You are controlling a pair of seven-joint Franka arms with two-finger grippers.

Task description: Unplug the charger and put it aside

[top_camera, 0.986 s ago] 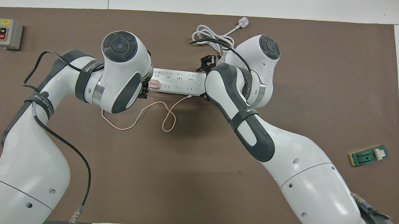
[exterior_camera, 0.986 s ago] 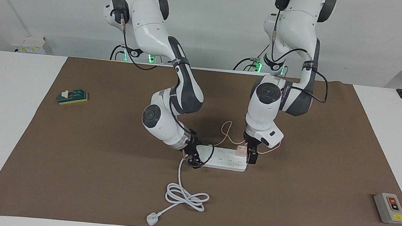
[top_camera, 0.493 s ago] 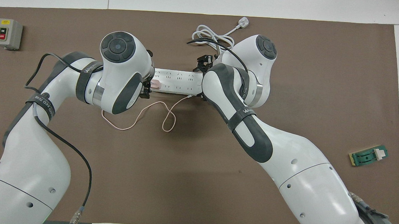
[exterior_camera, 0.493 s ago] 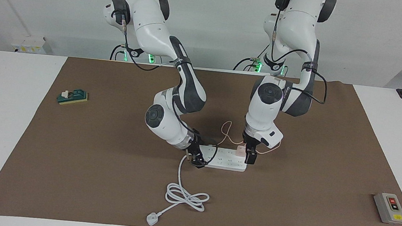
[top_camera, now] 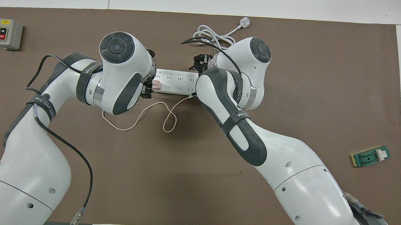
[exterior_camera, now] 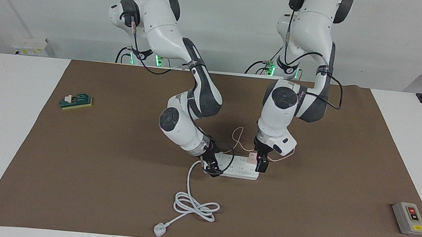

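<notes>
The charger [exterior_camera: 252,158], still plugged in, is seen at the left arm's end of the power strip [exterior_camera: 238,167], its pink cable [exterior_camera: 237,136] looped on the mat. It is straddled by the left gripper [exterior_camera: 260,162], whose fingers are spread wide and not yet closed, presumably so that it can be pulled upward. The strip's other end is pressed by the right gripper [exterior_camera: 212,169], apparently to steady it; its fingers are parted wide.

One high camera faced the robots across the table while another looked steeply down from above them, both standing well back and sharing the brown rectangular paper mat [exterior_camera: 84,183] [top_camera: 324,63].
</notes>
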